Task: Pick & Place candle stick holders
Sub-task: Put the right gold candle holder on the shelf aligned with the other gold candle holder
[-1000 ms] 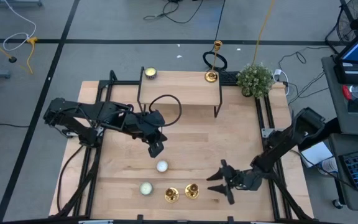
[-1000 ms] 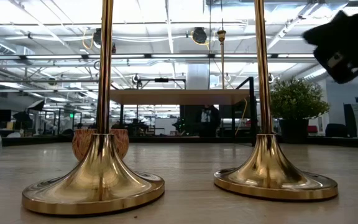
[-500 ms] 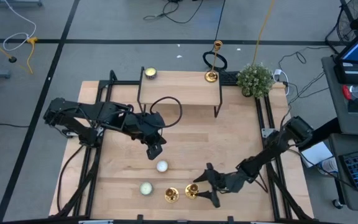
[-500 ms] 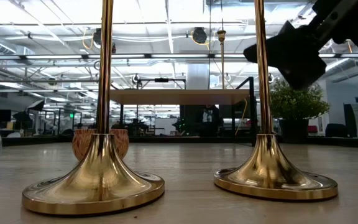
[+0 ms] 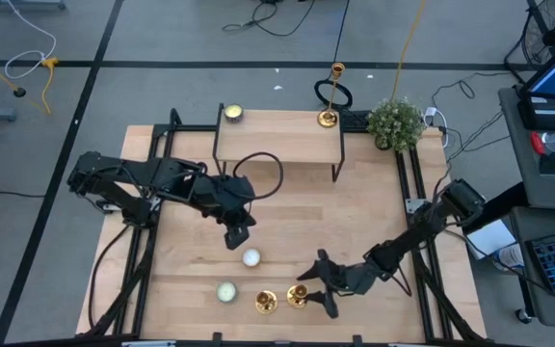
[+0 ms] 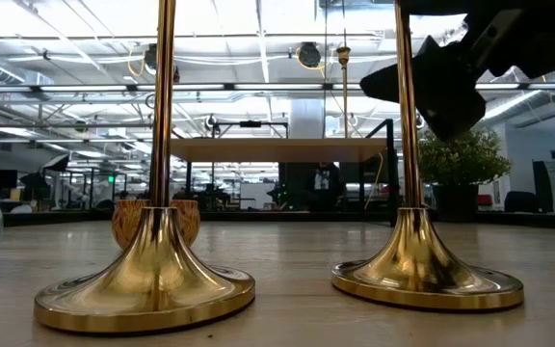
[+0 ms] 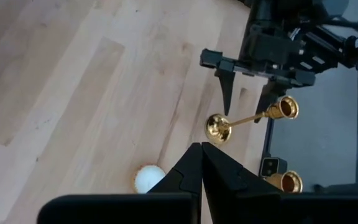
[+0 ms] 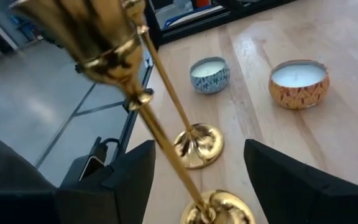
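Observation:
Two shiny gold candle stick holders (image 5: pixel 297 296) (image 5: pixel 265 302) stand upright on their round bases near the table's near edge. A third (image 5: pixel 328 118) stands on the raised wooden shelf at the far side. My right gripper (image 5: pixel 312 287) is open and comes level from the right. Its fingers (image 8: pixel 129 180) stand on either side of the right-hand holder's slim stem (image 8: pixel 166 149), and I see no touch. My left gripper (image 5: pixel 237 236) is shut on nothing and hangs above the table's middle, beyond the white candle (image 5: pixel 251 257).
A greenish candle (image 5: pixel 225 291) sits left of the two holders, and a yellowish one (image 5: pixel 232 114) is on the shelf (image 5: pixel 277 145). A potted plant (image 5: pixel 394 123) stands at the far right corner. Black frame rails (image 5: pixel 417 193) run along the table's sides.
My right gripper has moved toward the table's left edge, up to the two near holders, so its fingers now stand on either side of the right-hand holder's stem. The holders have stayed in place.

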Controlling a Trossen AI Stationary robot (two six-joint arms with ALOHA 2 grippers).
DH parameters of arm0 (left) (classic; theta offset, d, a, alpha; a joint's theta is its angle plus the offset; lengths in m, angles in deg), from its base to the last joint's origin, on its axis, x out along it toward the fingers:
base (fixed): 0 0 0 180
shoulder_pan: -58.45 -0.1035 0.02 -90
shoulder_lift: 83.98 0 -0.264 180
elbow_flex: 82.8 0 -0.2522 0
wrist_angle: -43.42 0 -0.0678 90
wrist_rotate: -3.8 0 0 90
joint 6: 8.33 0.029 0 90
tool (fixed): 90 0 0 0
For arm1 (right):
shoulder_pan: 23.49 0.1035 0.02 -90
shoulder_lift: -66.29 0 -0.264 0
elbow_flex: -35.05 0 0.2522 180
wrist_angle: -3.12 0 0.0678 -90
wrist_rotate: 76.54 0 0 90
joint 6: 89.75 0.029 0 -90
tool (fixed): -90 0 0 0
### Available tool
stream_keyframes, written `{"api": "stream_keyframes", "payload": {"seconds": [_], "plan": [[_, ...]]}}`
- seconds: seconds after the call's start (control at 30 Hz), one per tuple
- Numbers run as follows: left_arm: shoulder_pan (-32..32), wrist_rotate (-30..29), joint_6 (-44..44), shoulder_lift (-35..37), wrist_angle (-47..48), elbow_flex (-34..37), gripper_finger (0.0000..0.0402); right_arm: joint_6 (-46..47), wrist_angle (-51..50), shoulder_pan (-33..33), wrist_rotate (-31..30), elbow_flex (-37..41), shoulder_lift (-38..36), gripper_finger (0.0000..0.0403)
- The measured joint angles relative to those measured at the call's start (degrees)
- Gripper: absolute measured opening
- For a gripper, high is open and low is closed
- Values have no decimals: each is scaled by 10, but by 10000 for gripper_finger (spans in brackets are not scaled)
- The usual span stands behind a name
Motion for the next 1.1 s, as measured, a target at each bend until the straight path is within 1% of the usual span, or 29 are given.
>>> {"api": "stream_keyframes", "payload": {"seconds": [0.1,0.27,0.33,0.43,0.6,0.73,0.8,0.93,1.1], "plan": [[0,2,6,0,2,0,4,10,0,-3,1,0,0,241],[0,2,10,0,3,0,12,26,0,-3,10,0,0,241],[0,2,13,0,3,0,10,30,0,-3,16,0,0,236],[2,2,23,0,4,0,4,34,1,-3,16,0,0,218],[3,2,26,0,19,0,12,34,15,-3,17,0,0,176],[3,2,30,0,22,0,4,34,18,-4,18,-2,0,148],[3,2,30,0,24,0,6,29,15,-5,29,-9,0,139],[3,2,30,0,29,0,12,21,1,-10,32,-23,0,129],[3,2,29,0,29,0,4,19,-5,-17,46,-29,0,111]]}}
